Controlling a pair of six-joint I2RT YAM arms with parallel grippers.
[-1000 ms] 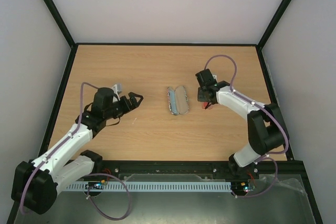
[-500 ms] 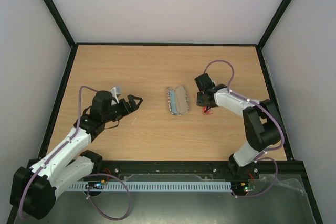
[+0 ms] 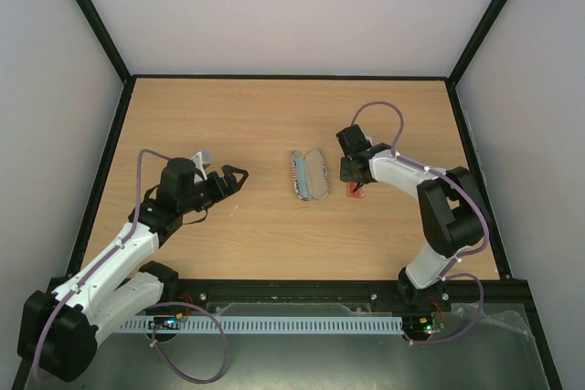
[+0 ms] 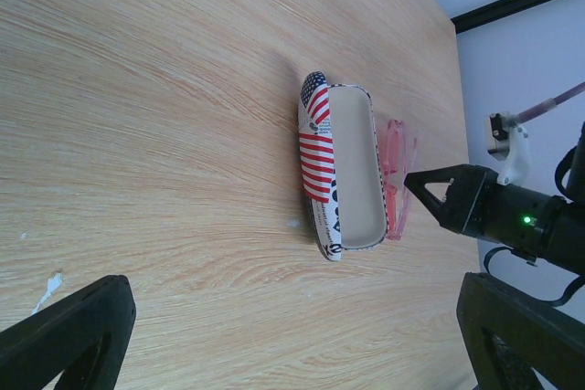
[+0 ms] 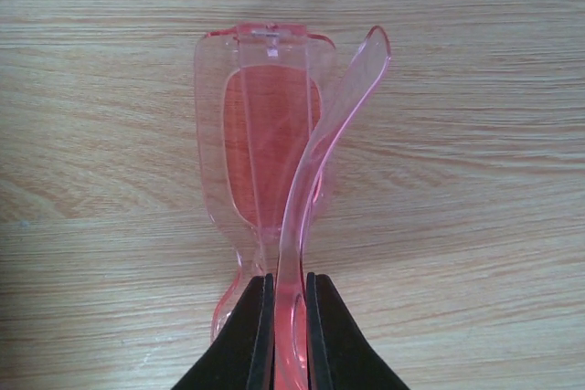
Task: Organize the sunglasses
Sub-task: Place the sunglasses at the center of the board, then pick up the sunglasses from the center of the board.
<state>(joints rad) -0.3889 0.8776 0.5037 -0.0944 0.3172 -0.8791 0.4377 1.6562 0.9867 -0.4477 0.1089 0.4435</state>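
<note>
Clamped shut in the right pincer (image 5: 285, 285) by one temple: slim sunglasses (image 5: 270, 134) of translucent red-orange plastic, lenses just ahead of it, near an open oblong flag-printed case (image 4: 343, 171). Well apart, left pincer (image 3: 233, 175) spread open.

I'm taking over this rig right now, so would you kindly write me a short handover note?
Left pincer: open, empty, left of the case and apart from it.
Right pincer: shut on the red sunglasses, pinching the frame's edge.
Flag-printed case: lying open on the table; the sunglasses are just to its right, outside it.
Done: sunglasses grasped.
Left: put them into the case, then probably close it.
</note>
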